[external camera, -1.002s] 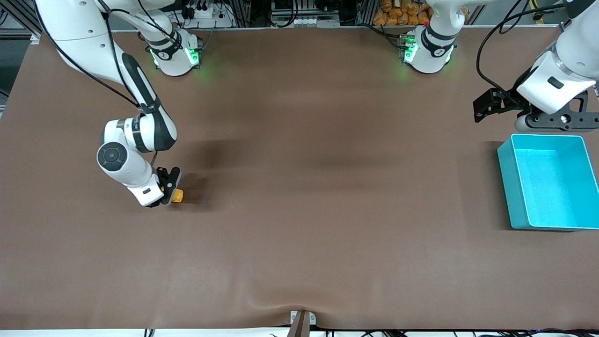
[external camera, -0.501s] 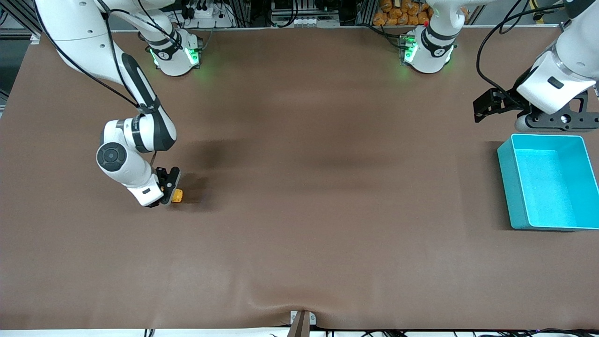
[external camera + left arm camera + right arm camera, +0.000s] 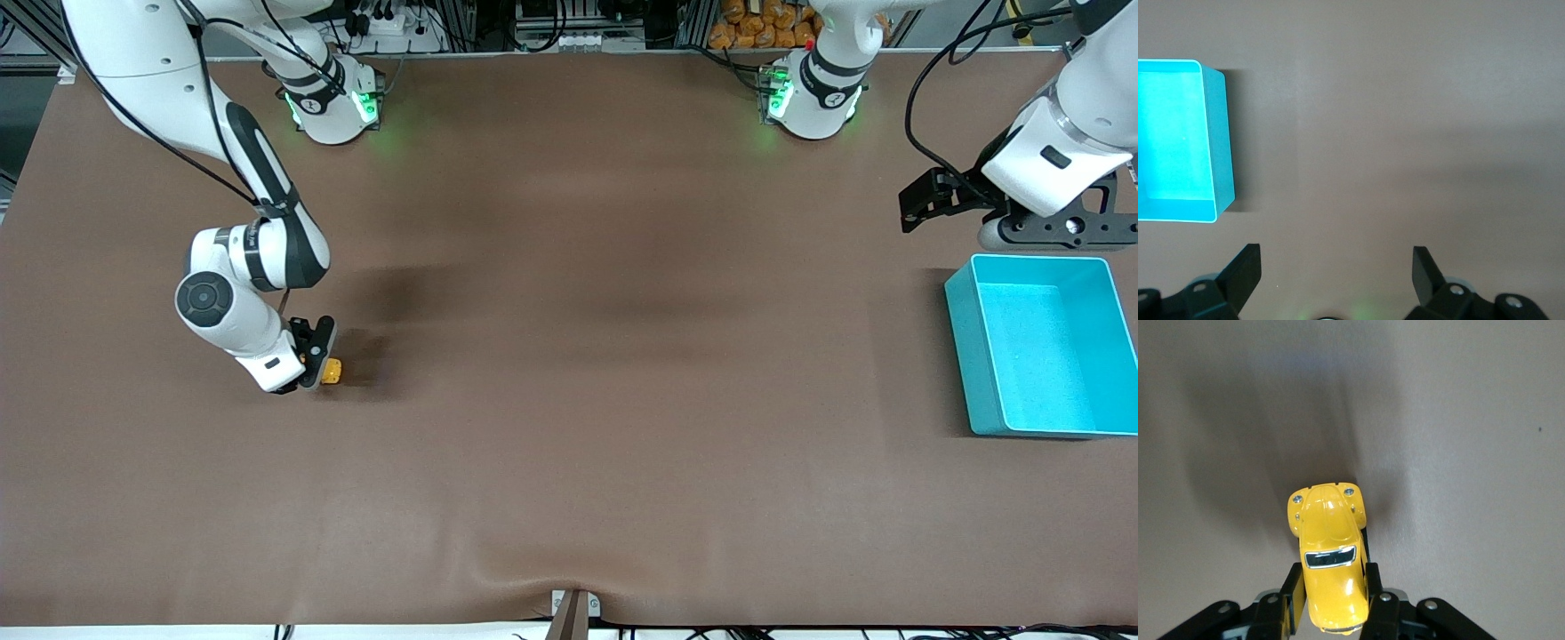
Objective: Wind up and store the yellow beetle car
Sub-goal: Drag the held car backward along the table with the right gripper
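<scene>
Teal bin (image 3: 1040, 347) — open-topped, at the left arm's end of the brown table (image 3: 578, 400)

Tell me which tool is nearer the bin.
Left. The left tool hangs open by the bin, above the table at the left arm's end. The right tool grips the car at the right arm's end.

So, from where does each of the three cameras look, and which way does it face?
Front view: high across the table, facing both arm bases; shows the right gripper shut on the yellow beetle car, and the left gripper by the teal bin.
Left wrist view: looks down past its open fingers at the bin.
Right wrist view: looks along its fingers clamping the car.
Each wrist view shares its object with the front view.
</scene>
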Robot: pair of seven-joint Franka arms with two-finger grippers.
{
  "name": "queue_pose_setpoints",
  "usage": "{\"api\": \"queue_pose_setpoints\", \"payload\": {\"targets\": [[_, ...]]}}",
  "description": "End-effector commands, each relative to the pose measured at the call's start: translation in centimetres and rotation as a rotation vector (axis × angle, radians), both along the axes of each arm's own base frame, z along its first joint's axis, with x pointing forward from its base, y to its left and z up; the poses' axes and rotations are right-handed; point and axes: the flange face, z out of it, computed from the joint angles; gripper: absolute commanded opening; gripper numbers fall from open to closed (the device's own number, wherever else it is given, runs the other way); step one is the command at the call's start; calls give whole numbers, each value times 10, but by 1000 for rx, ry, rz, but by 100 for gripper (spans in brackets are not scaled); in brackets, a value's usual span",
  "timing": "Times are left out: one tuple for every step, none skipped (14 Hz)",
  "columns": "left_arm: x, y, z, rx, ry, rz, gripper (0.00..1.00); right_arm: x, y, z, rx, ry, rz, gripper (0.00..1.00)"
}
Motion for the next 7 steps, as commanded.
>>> {"api": "queue_pose_setpoints", "payload": {"targets": [[-1, 0, 5, 26, -21, 2, 100, 5, -20, -16, -4, 11, 26, 30], [-1, 0, 6, 25, -22, 2, 100, 5, -26, -16, -4, 9, 25, 30], [-1, 1, 6, 25, -22, 3, 100, 5, -30, -18, -4, 13, 25, 30], [-1, 0, 6, 25, -22, 3, 100, 5, -34, -18, -4, 15, 25, 30], [-1, 1, 6, 25, -22, 5, 100, 5, -38, -18, -4, 14, 27, 30], [-1, 1, 6, 25, -22, 5, 100, 5, -42, -18, -3, 15, 30, 30], [-1, 0, 6, 25, -22, 3, 100, 5, -48, -18, -3, 16, 28, 30]]}}
